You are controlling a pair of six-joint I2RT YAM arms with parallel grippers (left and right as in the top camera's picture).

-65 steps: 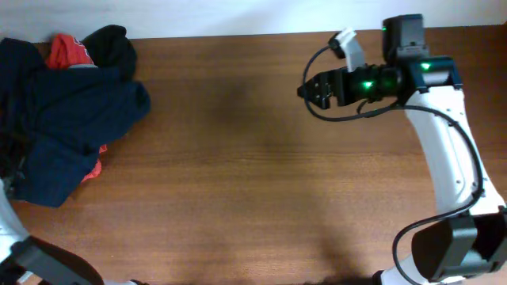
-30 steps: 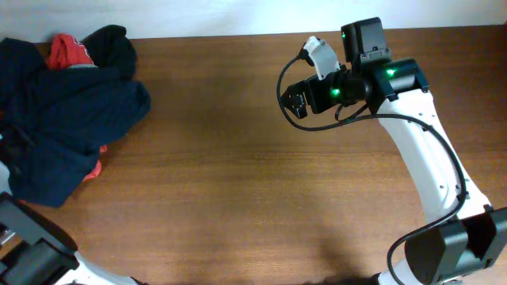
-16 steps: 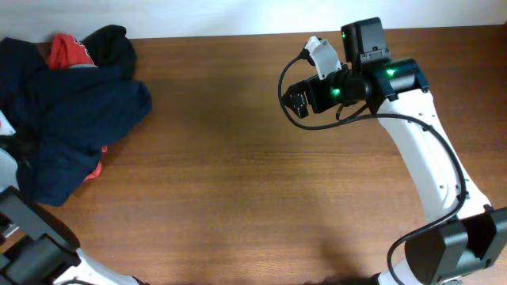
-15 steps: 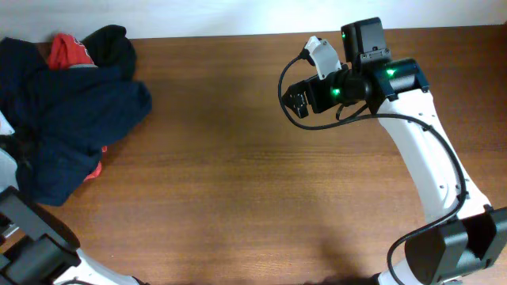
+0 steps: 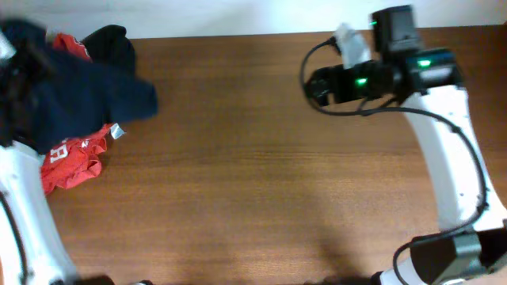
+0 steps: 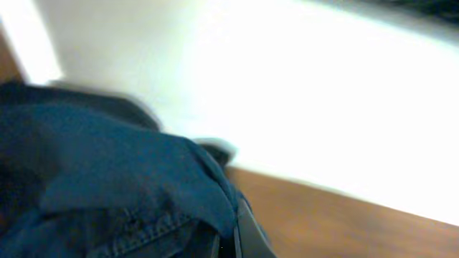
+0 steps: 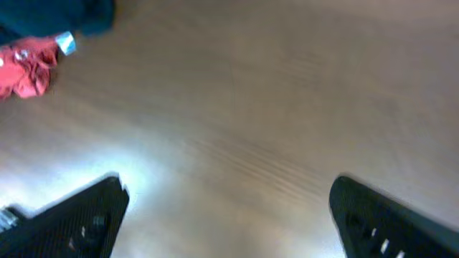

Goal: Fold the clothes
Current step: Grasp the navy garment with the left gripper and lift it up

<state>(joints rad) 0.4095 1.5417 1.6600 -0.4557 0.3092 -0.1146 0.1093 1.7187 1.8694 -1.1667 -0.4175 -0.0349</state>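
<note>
Clothes (image 5: 79, 95), apparently in left end effector (image 6: 228, 244)

One navy garment (image 5: 79, 99), one red garment (image 5: 71, 154), one black garment (image 5: 111, 41).

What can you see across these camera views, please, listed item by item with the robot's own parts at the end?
dark navy-blue soft fabric garment: one, navy, held up above the table's far left, partly covering the red one.
red fabric garment with white lettering: one, red, at the left edge, showing from under the navy garment.
black fabric garment: one, black, far left corner, behind the navy garment.
brown wooden table: one, brown, under everything.
left arm: one, white, along the left edge.
right arm: one, white, on the right side.
left gripper: one, dark, shut on the navy garment.
right gripper: one, black, open, over bare wood at the upper right.
</note>
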